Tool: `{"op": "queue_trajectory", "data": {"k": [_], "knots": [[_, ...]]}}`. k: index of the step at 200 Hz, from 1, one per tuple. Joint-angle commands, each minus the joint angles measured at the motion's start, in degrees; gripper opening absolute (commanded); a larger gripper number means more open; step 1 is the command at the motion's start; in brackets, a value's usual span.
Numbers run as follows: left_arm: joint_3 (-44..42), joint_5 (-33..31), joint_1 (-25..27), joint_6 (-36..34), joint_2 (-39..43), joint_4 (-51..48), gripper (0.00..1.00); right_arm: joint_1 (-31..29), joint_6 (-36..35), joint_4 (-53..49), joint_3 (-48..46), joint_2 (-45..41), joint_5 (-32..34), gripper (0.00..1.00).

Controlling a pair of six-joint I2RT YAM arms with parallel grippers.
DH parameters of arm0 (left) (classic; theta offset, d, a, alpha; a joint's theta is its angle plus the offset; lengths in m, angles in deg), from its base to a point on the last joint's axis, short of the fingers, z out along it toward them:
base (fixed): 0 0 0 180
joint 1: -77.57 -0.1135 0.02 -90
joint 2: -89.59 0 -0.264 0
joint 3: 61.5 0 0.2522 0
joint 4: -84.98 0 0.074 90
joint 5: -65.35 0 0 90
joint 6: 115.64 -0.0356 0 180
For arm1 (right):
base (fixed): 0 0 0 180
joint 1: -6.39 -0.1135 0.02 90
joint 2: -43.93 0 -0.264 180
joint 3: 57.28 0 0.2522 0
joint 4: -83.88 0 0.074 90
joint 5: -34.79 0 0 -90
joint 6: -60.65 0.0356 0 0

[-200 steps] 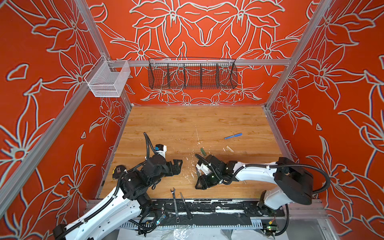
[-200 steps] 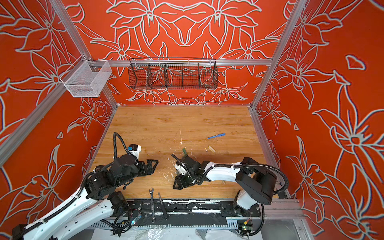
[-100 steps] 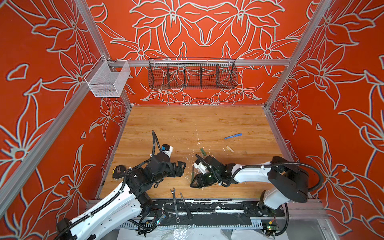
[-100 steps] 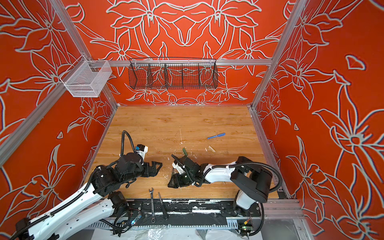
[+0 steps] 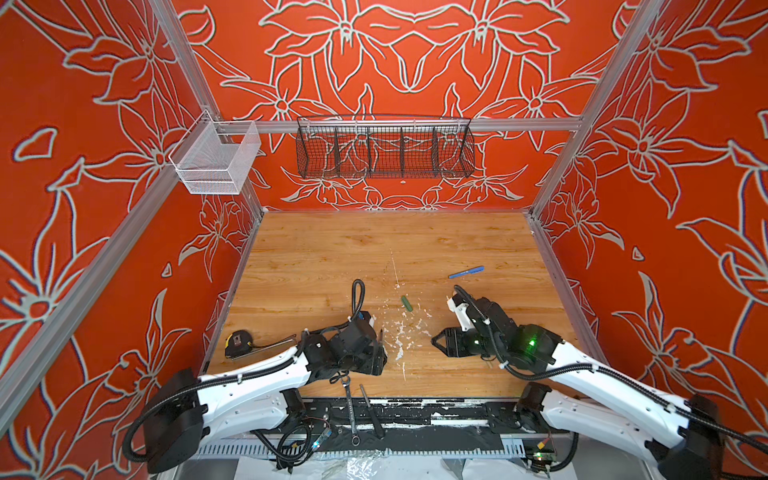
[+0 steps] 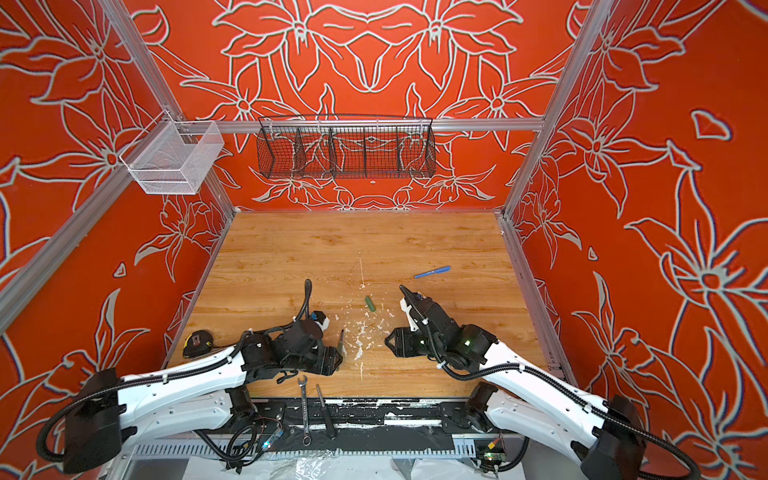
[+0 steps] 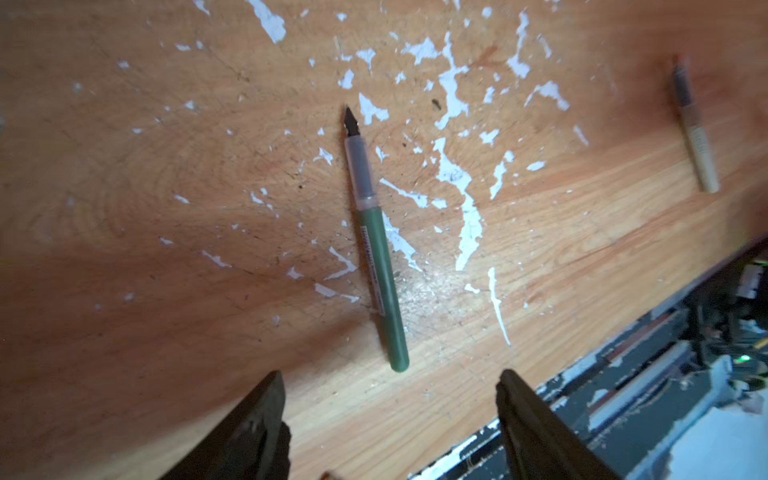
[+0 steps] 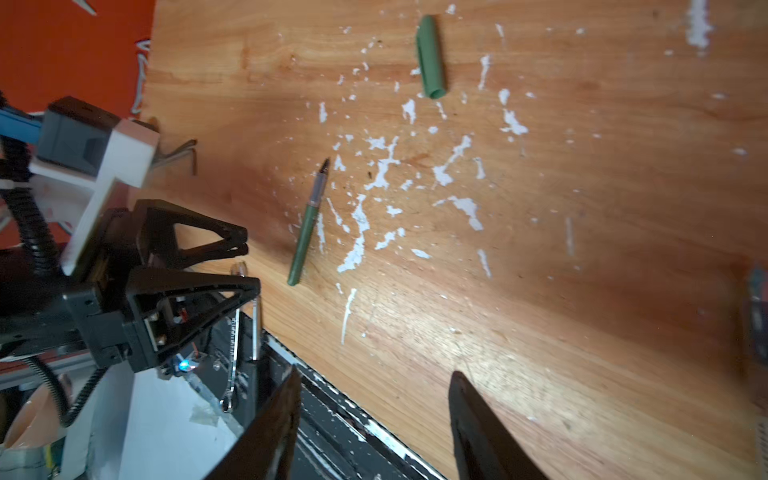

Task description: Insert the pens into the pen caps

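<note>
Blurred tan pen (image 7: 696, 129) in the left wrist view; unidentifiable dark blur (image 8: 757, 299) at the right wrist view's edge.

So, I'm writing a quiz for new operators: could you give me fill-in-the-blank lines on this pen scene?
1. The uncapped pen nearest the left gripper is ____.
2. Its cap is ____ (on/off), lying on the table.
3. The pen farthest back is ____.
4. The right gripper holds ____.
Missing: green; off; blue; nothing.
</note>
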State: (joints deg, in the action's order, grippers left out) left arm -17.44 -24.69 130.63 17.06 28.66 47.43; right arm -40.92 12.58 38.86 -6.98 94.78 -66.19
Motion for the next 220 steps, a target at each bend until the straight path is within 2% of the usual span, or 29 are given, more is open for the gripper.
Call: {"op": "queue_trajectory", "data": {"k": [1,28,66,100,220], "knots": [[3.69,-1.99,2.11,4.11,-4.12,-1.57,0.75,0.22,-2.18,-8.48,1.1,0.23,4.95,0.57],[8.57,-6.22,5.05,5.79,-10.61,-7.52,0.74,0.39,-2.63,-7.13,0.68,-0.29,4.83,0.58],[10.51,-5.68,6.0,6.02,-15.75,-5.93,0.69,0.59,-2.52,-5.65,-0.25,-0.6,4.04,0.57],[11.59,-6.34,6.06,6.18,-17.02,-8.37,0.65,0.97,-2.29,-4.81,-0.89,-1.4,4.04,0.57],[11.38,-5.84,7.39,5.74,-21.12,-6.96,0.48,2.24,-2.13,-1.54,-0.78,1.92,2.28,0.56]]}}
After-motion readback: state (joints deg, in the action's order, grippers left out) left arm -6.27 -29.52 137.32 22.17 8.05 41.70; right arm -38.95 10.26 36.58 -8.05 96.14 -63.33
